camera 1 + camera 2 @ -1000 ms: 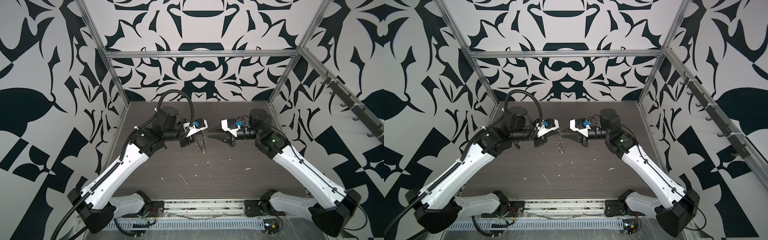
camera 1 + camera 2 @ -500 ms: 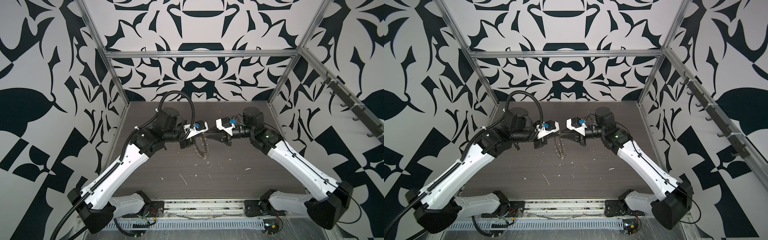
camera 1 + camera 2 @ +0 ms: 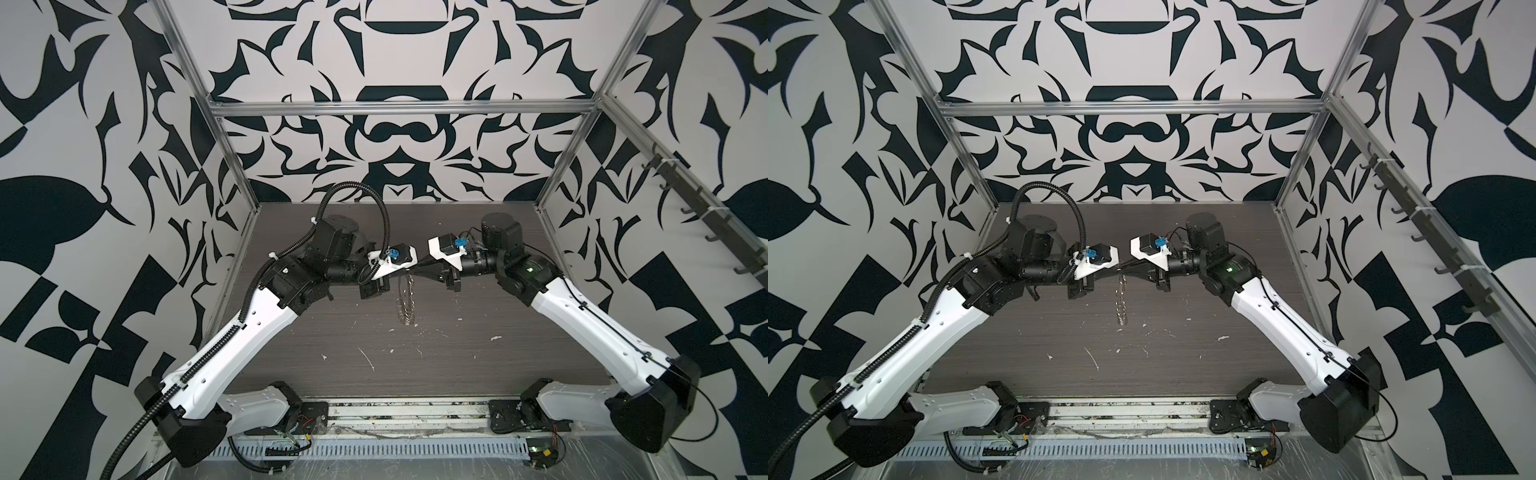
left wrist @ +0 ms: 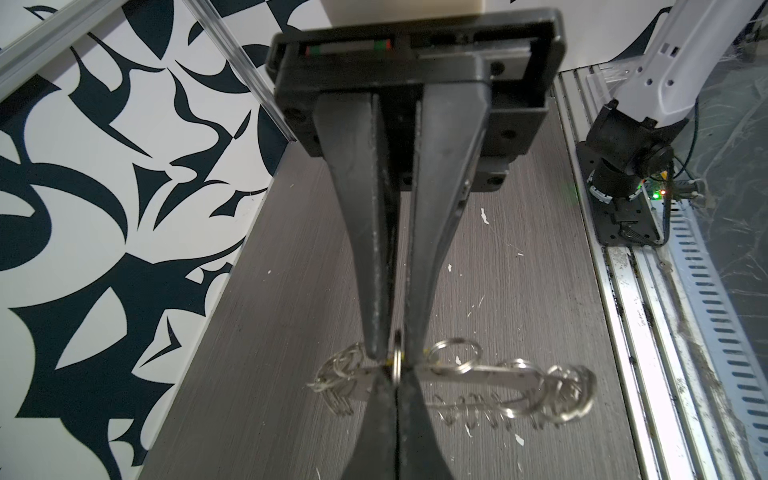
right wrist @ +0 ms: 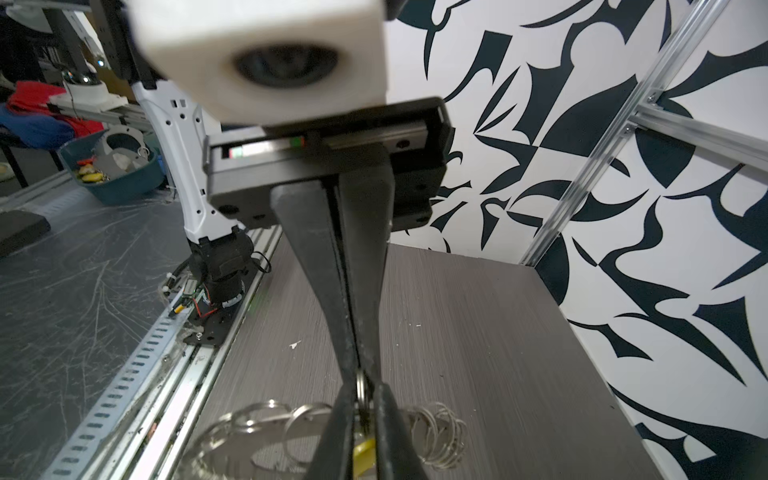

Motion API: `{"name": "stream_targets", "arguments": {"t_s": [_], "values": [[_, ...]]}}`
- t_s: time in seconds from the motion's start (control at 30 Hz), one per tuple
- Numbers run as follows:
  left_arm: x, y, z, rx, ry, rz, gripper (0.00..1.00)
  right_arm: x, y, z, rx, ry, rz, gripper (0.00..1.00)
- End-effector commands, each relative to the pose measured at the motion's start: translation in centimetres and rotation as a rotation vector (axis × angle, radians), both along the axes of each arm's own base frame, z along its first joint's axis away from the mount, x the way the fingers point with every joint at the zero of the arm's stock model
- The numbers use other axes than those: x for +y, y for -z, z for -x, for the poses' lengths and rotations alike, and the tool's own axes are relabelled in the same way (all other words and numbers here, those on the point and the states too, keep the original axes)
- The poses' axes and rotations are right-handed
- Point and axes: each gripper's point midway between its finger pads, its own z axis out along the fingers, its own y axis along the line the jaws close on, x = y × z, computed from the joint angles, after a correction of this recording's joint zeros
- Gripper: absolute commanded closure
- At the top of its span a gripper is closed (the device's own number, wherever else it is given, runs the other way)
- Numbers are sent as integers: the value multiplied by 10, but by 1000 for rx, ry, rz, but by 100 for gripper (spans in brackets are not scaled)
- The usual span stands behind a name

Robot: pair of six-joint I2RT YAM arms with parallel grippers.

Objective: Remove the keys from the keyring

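Both top views are showing the 2 arms reaching in from either side, the left gripper [image 3: 406, 273] and the right gripper [image 3: 417, 272] meeting tip to tip in the air over the dark table [image 3: 457, 365]; the keyring [image 3: 405, 301] is hanging straight down from that meeting point, its fringe of small silvery rings dangling low over the tabletop; whether it is touching the wood I cannot tell; left wrist view is showing the left gripper's 2 fingers [image 4: 380, 424] pressing flat together, pinching the keyring's metal strip, which is running sideways across the tips; the right gripper's 2 fingers [image 4: 368, 249] are standing narrowly apart, not yet closed on the keys' tiny split ring [image 4: 397, 360], which is sitting edge-on between their tips; right wrist view is showing the yellow tag [image 5: 363, 451] lying between those same fingers, just behind the ring, with the keyring's loops spreading to either side.
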Motion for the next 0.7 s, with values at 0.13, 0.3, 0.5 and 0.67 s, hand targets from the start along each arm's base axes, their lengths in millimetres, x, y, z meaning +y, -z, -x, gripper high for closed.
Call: {"name": "stream_targets", "arguments": {"t_s": [0.13,0.3,0.5,0.67], "values": [[-1,-12,7,-27,33,41,100,2,-16,6,-44,-27,-22,100],[4,-17,4,-44,-23,89,67,-4,-31,13,-107,-25,-96,100],[23,-44,14,-91,-35,258,57,-12,-62,17,-107,11,-274,100],[28,-57,26,-78,-1,339,59,-17,-83,24,-111,4,-388,100]]}}
